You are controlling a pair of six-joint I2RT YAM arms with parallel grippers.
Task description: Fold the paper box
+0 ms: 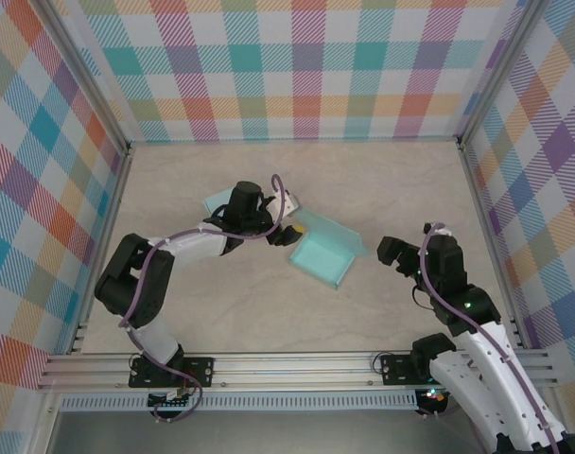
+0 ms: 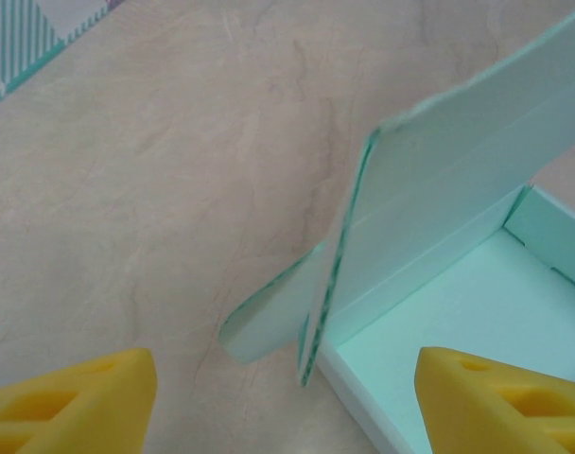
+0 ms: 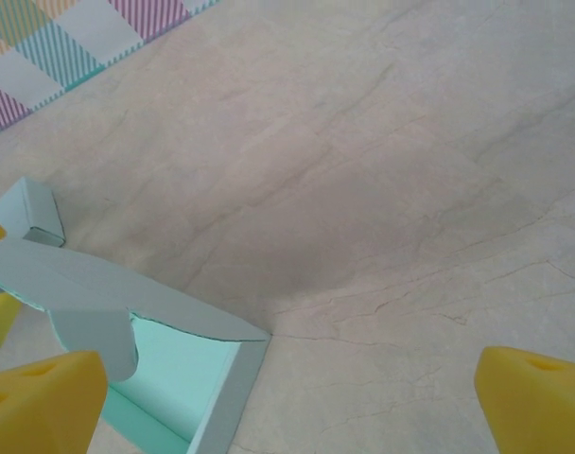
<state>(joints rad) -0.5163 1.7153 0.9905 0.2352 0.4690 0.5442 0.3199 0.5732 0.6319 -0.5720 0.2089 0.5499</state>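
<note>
A paper box (image 1: 322, 257), flap (image 2: 439, 189) upright, beside left gripper (image 1: 289, 233), seemingly untouched

Two paper boxes (image 1: 321, 257), two claws (image 1: 289, 233) (image 1: 394, 253)

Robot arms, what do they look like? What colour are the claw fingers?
Both the left arm and right arm have white tubes, chunky black joints and a purple cable running along them. The left claw and right claw have bright yellow, wedge-shaped fingers.
</note>
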